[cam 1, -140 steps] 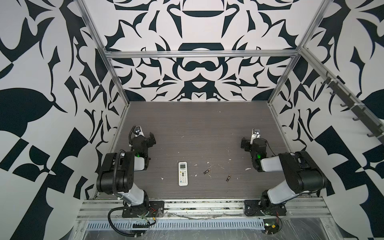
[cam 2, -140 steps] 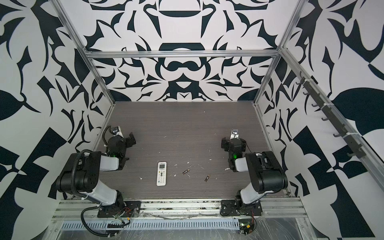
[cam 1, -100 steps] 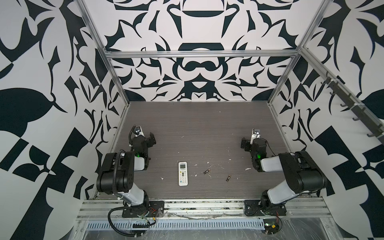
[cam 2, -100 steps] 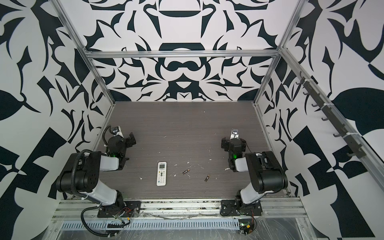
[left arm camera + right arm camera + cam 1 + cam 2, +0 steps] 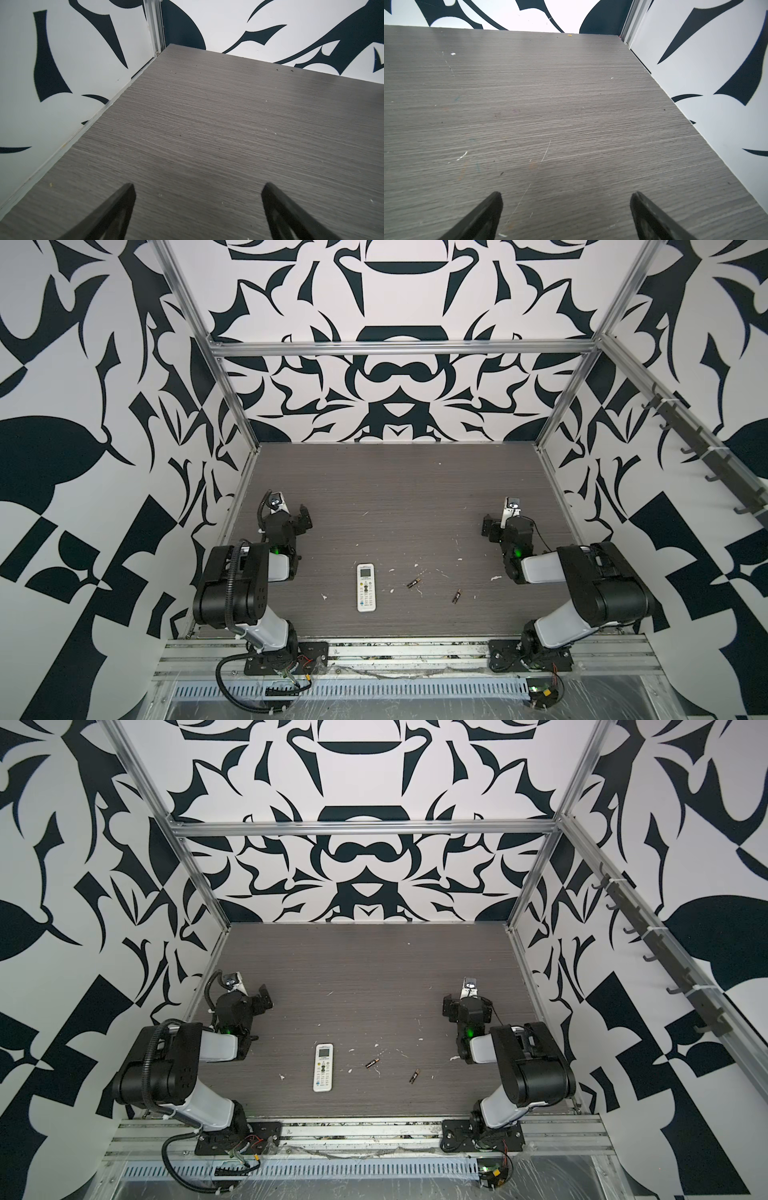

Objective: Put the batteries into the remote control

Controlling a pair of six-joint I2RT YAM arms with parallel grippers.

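Observation:
The white remote control (image 5: 365, 587) (image 5: 323, 1067) lies button-side up near the table's front middle, with its screen end pointing to the back. Two batteries lie to its right in both top views: one close by (image 5: 414, 583) (image 5: 372, 1063), one further right (image 5: 456, 596) (image 5: 414, 1076). My left gripper (image 5: 302, 521) (image 5: 198, 185) rests open over bare table at the left, well behind the remote. At the right my right gripper (image 5: 490, 529) (image 5: 566, 193) is also open, with only bare table between its fingers. Neither wrist view shows the remote or the batteries.
White scraps (image 5: 496, 578) are scattered over the grey wood-grain table (image 5: 395, 497) around the batteries. Patterned walls close in the left, back and right. An aluminium rail (image 5: 374, 649) runs along the front edge. A rack of hooks (image 5: 706, 456) hangs on the right wall.

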